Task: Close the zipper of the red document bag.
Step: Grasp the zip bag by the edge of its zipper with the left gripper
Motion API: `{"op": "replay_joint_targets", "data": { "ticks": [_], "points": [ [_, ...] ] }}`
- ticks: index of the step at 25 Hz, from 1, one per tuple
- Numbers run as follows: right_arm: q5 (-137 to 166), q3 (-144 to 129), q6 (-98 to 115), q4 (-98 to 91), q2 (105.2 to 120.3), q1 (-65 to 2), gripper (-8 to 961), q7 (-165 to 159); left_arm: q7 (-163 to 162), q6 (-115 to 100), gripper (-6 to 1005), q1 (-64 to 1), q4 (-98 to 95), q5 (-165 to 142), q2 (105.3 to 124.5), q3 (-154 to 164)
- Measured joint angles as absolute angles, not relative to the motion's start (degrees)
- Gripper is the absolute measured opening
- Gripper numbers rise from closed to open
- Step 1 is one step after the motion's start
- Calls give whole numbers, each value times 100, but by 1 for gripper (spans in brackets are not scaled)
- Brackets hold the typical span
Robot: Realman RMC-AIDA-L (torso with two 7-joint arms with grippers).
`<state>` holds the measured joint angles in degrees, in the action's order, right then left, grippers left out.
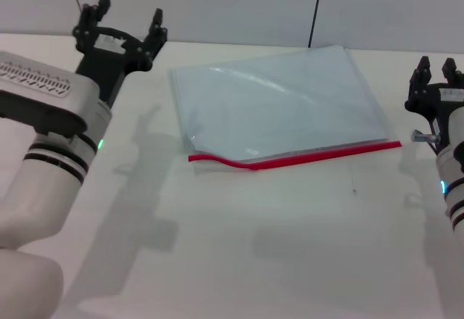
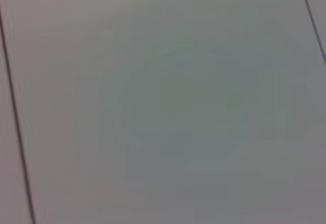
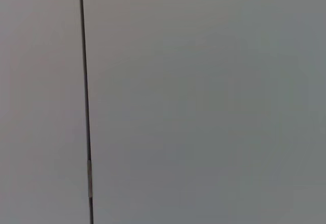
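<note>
The red document bag (image 1: 279, 105) lies flat on the white table (image 1: 239, 239), a translucent pale-blue pouch near the table's far middle. Its zipper (image 1: 297, 159) is the thin red strip along the near long edge; at its left end the strip bulges away from the pouch. My left gripper (image 1: 130, 16) is raised at the far left, left of the bag, fingers spread open and empty. At the right edge my right gripper (image 1: 437, 67) is held up beside the bag's right end, holding nothing. Both wrist views show only grey wall panels.
A grey panelled wall (image 1: 239, 3) with dark vertical seams stands behind the table's far edge. Arm shadows fall on the tabletop at left and right.
</note>
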<state>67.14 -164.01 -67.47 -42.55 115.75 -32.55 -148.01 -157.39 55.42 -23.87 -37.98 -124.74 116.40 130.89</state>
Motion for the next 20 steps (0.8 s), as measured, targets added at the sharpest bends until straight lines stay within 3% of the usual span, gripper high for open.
{"op": "replay_joint_targets", "data": {
  "ticks": [9,20],
  "points": [
    [6707,-16401,-6741,-4227,11575,-3219,332,-14801,-14109,3663,825,-2149,-5201,-12526,11536,12934],
    [6706,-16372,-6519,-4127,11575,-3236,329,-14803,-12268,-419,824,-1507,-7468,-12572,11380,11701]
  ]
}}
